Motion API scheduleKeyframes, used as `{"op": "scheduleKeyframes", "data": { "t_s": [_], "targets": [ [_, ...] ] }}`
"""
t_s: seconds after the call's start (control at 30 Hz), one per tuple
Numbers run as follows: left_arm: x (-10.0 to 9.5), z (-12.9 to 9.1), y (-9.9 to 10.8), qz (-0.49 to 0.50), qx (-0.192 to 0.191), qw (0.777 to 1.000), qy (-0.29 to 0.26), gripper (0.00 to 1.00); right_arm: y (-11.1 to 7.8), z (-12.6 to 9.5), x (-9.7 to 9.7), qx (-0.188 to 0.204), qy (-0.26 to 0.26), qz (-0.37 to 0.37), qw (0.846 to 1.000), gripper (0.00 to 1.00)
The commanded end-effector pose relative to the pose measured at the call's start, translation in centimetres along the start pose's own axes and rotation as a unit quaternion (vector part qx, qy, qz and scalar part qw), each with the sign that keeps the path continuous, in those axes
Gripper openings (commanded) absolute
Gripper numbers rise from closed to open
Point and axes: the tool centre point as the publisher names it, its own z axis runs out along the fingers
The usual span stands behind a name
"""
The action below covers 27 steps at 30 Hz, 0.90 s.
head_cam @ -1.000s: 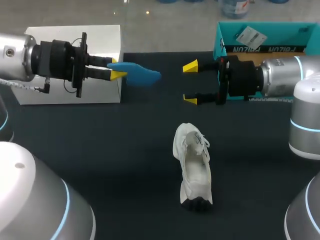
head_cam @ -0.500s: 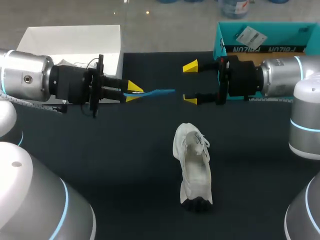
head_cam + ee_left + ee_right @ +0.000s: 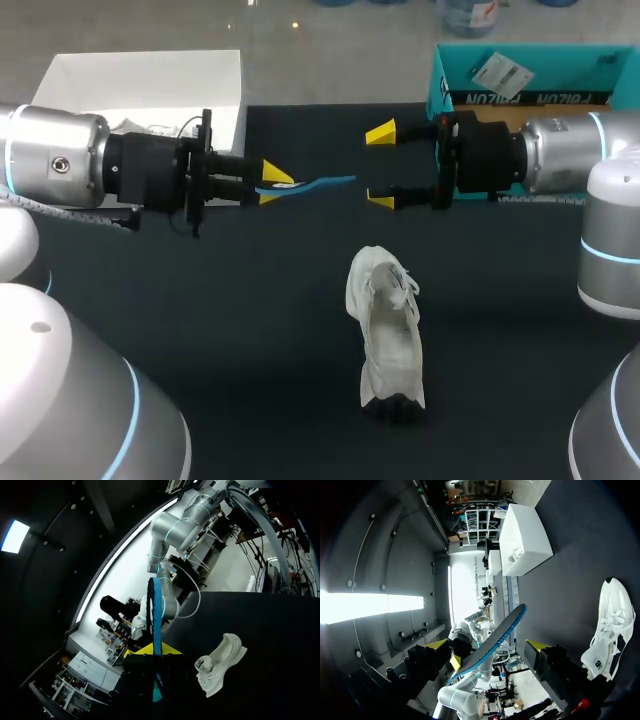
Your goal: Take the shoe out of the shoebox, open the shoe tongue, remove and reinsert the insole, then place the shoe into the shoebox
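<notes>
L end effector (image 3: 272, 183) clenched on one end of the blue insole (image 3: 310, 185), held in the air over the far part of the bench (image 3: 250, 300). Insole sticks out horiz. toward the R arm, seen edge-on from the head cam. Its free tip is just short of the R end effector (image 3: 380, 165) and not touching it.

R end effector released, fingers spread wide, nothing between them. It faces the L one, approx. level with it. From the R wrist cam the insole runs diagonally ahead of its open fingers.

White shoe (image 3: 388, 335) is out of the box, resting on the bench nearer the robot than both end effectors and well apart from them. Its interior is visible from above, laces at the far end.

Teal shoebox (image 3: 530, 75) sits at the far R corner behind the R arm, open side up. White box (image 3: 150, 75) at far L, behind the L arm.
</notes>
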Motion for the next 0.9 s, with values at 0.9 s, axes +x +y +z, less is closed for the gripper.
{"op": "scheduleKeyframes", "data": {
  "t_s": [0.9],
  "targets": [
    [1.0, 0.3, 0.0, 0.168, -0.087, 0.981, 0.039, 0.0, 0.0, 0.1, 0.0, -0.001, 0.0, 0.0, 1.0, 1.0]
  ]
}}
